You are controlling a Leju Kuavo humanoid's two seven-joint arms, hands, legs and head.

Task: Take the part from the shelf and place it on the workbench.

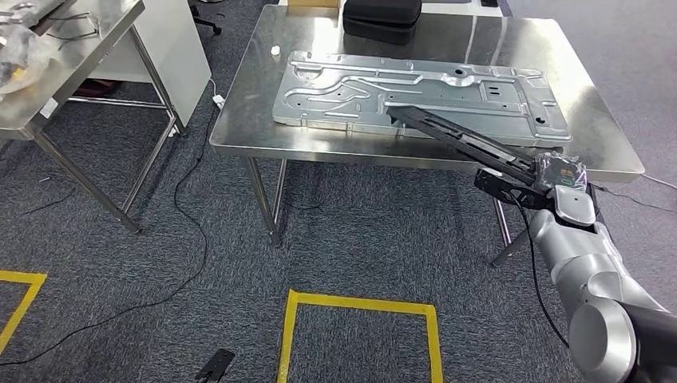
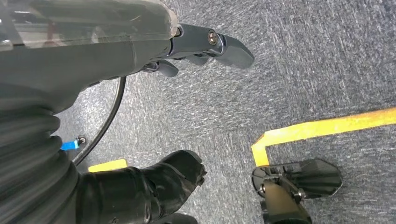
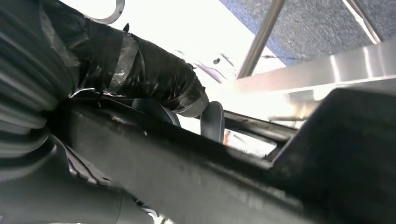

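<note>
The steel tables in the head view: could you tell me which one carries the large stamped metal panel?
The middle table; the panel lies flat on it. The table at the left holds only wires and clutter.

The table (image 1: 319, 144) is shiny silver. A big silver-grey metal sheet (image 1: 415, 96) lies on it, and a black case (image 1: 382, 17) too. The long part (image 1: 459, 140) is black. The right hand (image 1: 559, 179) is dark, and its arm (image 1: 591, 271) is silver. The carpet (image 1: 359, 247) is dark grey with tiny specks. Yellow tape (image 1: 359, 307) makes a square on it. A black cable (image 1: 192, 215) runs across it.
</note>
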